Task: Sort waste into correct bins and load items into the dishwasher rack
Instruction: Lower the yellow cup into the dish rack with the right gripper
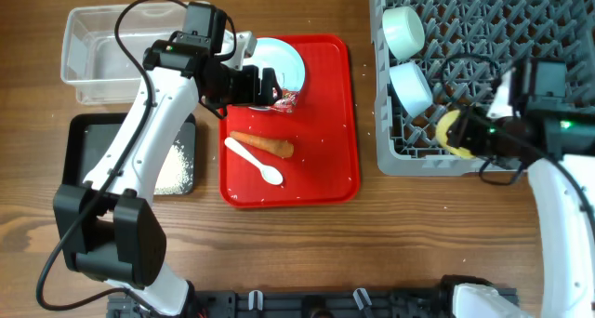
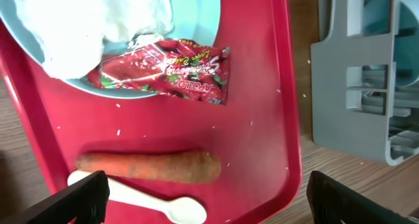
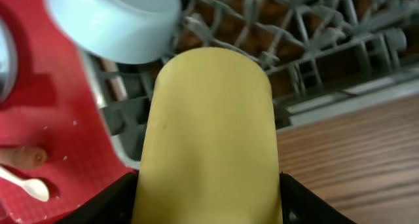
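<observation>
While the yellow cup (image 3: 209,119) is sitting clamped between the fingers of the right gripper (image 3: 209,207), it is hanging at the front edge of the dishwasher rack (image 1: 558,20), on the side facing the red tray (image 1: 335,123). As far as I can judge, it is not yet resting among the pegs. An upper bowl (image 1: 404,28) and a lower bowl (image 1: 411,86) are already lying in the rack just beside the cup, so loading is looking about half done. The plate (image 1: 290,65) and the white spoon (image 1: 256,160) are both waiting on the red tray. Sorting is looking less advanced. A heap of white grains (image 1: 177,169), rice by the look of it, is lying in the black tray (image 1: 93,137), with a few strays dotting the red tray. The clear tub (image 1: 93,48) is showing nothing inside that I can make out. The crumpled tissue (image 2: 98,21) is sitting on the plate, and the red wrapper (image 2: 163,70) is lying half over the plate's rim and half on the tray. The carrot (image 2: 150,166) is lying just beside the spoon. The left gripper (image 2: 208,194) is hovering over this clutter with its jaws spread wide, holding nothing. The wrapper is looking like its likeliest next pick. I am not finding the brown scrap in any view.
</observation>
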Robot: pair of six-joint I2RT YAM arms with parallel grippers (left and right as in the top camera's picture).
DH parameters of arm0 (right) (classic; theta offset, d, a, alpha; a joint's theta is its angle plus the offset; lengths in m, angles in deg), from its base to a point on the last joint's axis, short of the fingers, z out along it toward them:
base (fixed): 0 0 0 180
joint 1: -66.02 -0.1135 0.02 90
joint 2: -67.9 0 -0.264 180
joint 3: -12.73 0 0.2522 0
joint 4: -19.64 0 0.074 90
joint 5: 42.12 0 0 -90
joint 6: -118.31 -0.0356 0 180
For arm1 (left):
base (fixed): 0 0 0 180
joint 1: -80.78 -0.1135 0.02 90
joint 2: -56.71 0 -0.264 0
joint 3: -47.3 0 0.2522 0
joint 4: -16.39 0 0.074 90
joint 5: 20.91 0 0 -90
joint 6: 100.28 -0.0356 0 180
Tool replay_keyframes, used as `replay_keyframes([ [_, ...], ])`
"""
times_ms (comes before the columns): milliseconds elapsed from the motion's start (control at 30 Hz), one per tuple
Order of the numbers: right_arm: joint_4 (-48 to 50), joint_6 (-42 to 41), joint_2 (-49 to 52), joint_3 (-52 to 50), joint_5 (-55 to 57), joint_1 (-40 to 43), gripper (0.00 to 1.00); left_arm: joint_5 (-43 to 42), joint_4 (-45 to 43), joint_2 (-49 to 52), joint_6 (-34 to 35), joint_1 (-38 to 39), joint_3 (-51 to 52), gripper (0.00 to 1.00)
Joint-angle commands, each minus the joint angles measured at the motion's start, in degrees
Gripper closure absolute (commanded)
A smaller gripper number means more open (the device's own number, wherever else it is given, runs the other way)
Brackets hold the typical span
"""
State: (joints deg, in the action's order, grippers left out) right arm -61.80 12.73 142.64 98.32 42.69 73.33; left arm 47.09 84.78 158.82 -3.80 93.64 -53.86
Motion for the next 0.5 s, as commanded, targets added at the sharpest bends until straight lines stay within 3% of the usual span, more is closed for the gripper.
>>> replay_keyframes([
  [0, -0.55, 2.82, 3.85, 2.05, -4.22, 2.69, 0.44, 1.11, 0.13, -0.61, -0.50, 0.26, -0.68, 0.03],
  [200, 3.72, 4.92, 12.41, 2.05, -8.28, 2.69, 0.44, 1.11, 0.15, -0.61, -0.50, 0.26, -0.68, 0.03],
  [467, 7.06, 4.81, 16.61, 2.05, -8.26, 2.69, 0.44, 1.09, 0.15, -0.63, -0.50, 0.26, -0.68, 0.03],
])
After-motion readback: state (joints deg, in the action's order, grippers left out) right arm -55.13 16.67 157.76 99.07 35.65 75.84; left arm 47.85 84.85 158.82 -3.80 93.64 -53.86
